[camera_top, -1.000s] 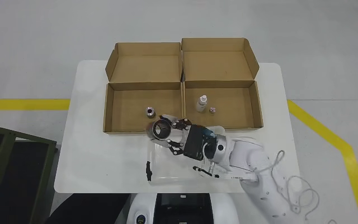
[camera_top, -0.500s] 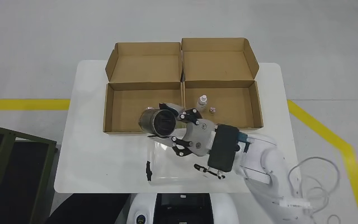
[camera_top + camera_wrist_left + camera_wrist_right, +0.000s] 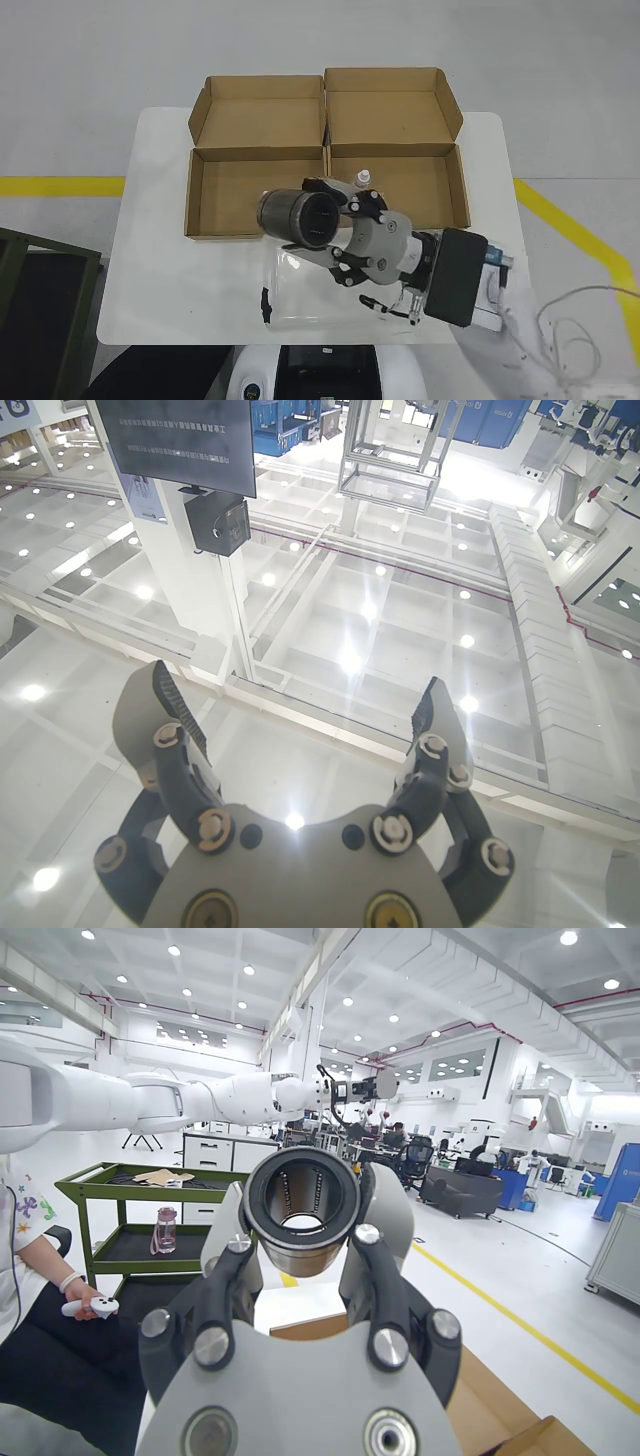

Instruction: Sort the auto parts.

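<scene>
A white table (image 3: 160, 280) with rounded corners fills the middle of the top view. On its upper half sit two open boxes of brown corrugated cardboard, side by side and touching, with their lids folded back toward the top of the frame: the left box (image 3: 225, 200) and the right box (image 3: 430, 190). Both are shallow and rectangular, with plain matte walls. Below them, at lower centre, lies a clear plastic tray (image 3: 295, 295), glossy and square-cornered.

The right end effector (image 3: 322, 216) stands at the centre of the frame, over the lower right corner of the left box. Its two grey fingers are closed narrowly on a metal cylinder (image 3: 295, 215). The right wrist view shows this end effector (image 3: 305, 1208) clamping the cylinder (image 3: 300, 1258) by its sides. The part is a thick, smooth steel sleeve with a black ring at its open end and rows of small balls along the bore.

The left end effector (image 3: 297, 690) points up at a ceiling. Its fingers, with ridged black pads (image 3: 180, 710), are spread wide and hold nothing.

A small white bottle-shaped part (image 3: 361, 181) stands in the right box at its left wall.
</scene>
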You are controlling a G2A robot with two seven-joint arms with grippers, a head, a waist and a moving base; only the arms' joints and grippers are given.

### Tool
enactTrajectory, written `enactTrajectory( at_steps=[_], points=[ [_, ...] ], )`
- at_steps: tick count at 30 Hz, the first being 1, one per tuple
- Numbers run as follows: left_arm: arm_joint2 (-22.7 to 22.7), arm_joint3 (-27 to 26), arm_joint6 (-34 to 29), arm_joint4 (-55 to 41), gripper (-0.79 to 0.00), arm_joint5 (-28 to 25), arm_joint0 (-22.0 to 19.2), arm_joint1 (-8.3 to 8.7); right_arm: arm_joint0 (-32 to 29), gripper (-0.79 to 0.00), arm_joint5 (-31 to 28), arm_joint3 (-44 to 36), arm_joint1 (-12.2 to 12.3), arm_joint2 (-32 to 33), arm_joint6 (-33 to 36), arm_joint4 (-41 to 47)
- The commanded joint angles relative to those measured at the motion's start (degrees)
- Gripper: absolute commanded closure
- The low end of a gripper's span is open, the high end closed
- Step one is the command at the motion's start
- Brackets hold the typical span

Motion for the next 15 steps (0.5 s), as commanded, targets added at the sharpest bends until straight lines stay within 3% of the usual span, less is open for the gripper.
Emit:
enactTrajectory(
  at_steps=[1,15],
  points=[
    [0.0,0.0,0.0,0.0,-0.785,0.0,0.0,0.0,-0.17,0.0,-0.16,-0.43,0.07,0.48,-0.22,0.12],
    [0.0,0.0,0.0,0.0,-0.785,0.0,0.0,0.0,-0.76,0.0,-0.62,-1.88,0.45,2.47,-1.27,0.37]
  ],
)
